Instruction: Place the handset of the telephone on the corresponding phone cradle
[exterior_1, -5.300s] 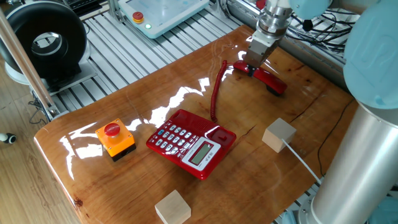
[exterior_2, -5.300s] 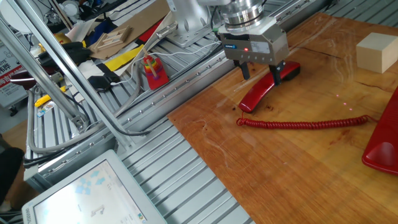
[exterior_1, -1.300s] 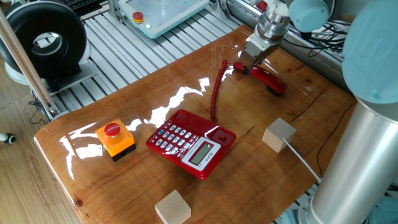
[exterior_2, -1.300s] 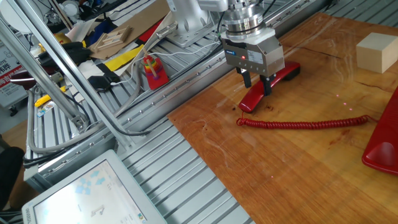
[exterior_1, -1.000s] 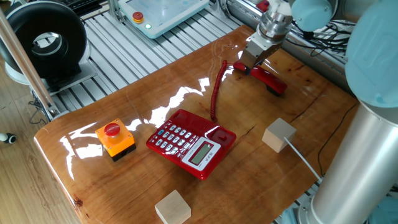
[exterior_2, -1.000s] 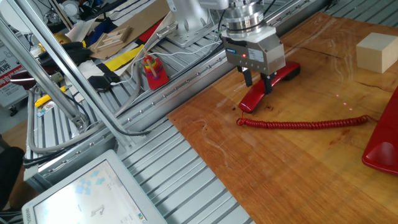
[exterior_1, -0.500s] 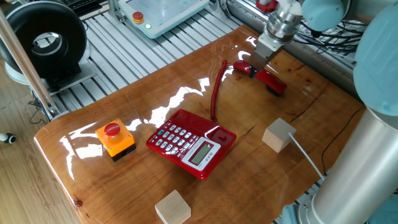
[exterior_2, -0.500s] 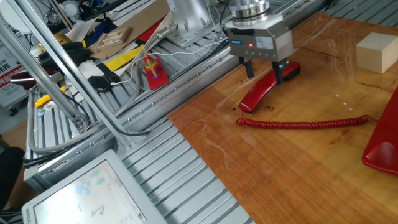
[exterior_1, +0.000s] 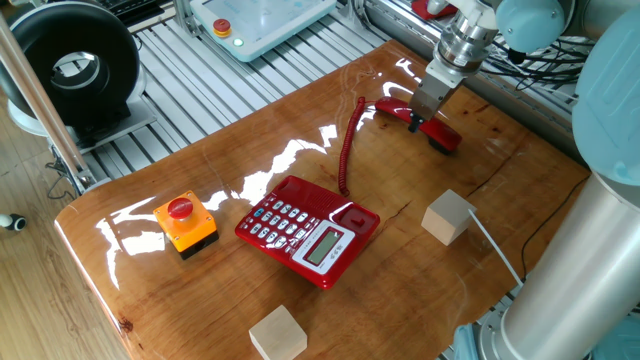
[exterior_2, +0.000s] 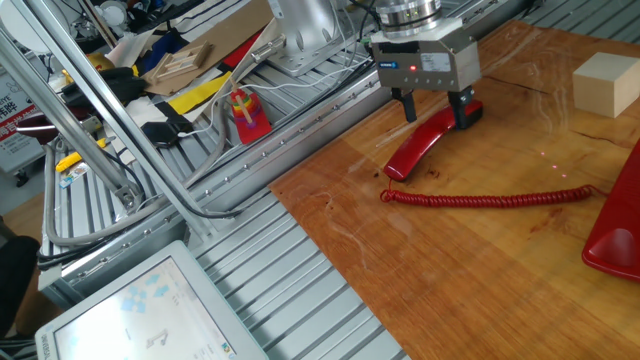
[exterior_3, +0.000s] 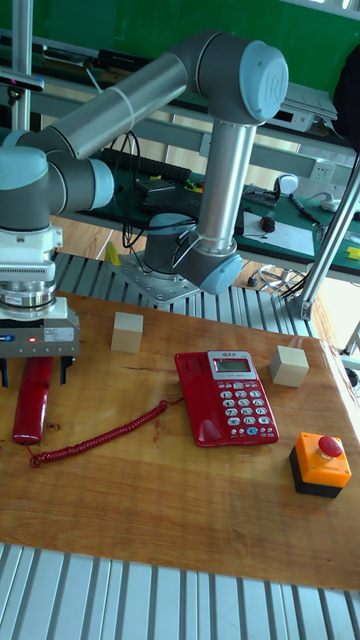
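The red handset (exterior_1: 432, 129) (exterior_2: 425, 143) (exterior_3: 32, 398) lies flat on the wooden table near its edge, apart from the telephone. My gripper (exterior_1: 419, 113) (exterior_2: 436, 108) (exterior_3: 35, 374) stands open just above it, one finger on each side of its middle, with a gap showing on both sides. A red coiled cord (exterior_2: 490, 198) (exterior_3: 100, 437) runs from the handset to the red telephone (exterior_1: 308, 230) (exterior_3: 228, 395). The phone cradle (exterior_1: 352, 214) (exterior_3: 197, 396), the red strip beside the keypad, has nothing on it.
An orange box with a red round button (exterior_1: 185, 222) (exterior_3: 318, 465) sits beyond the phone. Wooden cubes (exterior_1: 448, 215) (exterior_1: 277, 333) (exterior_2: 605, 85) stand on the table. Metal slats (exterior_2: 300, 250) border the table edge.
The gripper has slid along the handset toward its thicker end and turned, its fingers still standing as wide apart as before. The handset, cord and phone have not moved.
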